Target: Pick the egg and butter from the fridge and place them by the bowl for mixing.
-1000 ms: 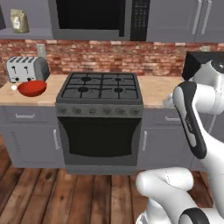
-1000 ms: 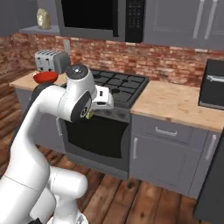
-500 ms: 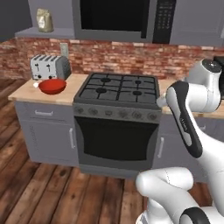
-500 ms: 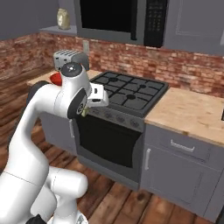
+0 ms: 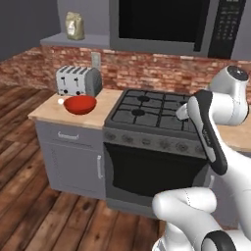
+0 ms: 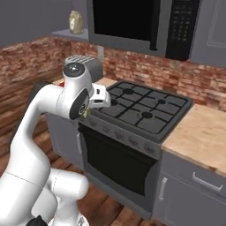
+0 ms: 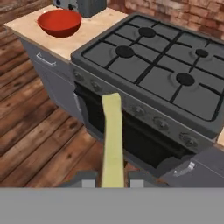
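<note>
Gripper (image 7: 113, 183) pinches the butter (image 7: 112, 135), a long pale yellow-green stick extending forward over the stove (image 7: 166, 70) front; egg (image 5: 61, 101) beside red bowl (image 7: 60, 22)

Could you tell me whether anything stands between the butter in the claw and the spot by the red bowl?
Nothing visible does. The butter hangs over the floor before the stove; the counter around the bowl is bare toward it.

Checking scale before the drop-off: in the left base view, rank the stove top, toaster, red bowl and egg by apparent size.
1. Stove top
2. Toaster
3. Red bowl, close to the toaster in width, but lower
4. Egg, just a small white spot beside the bowl
</note>
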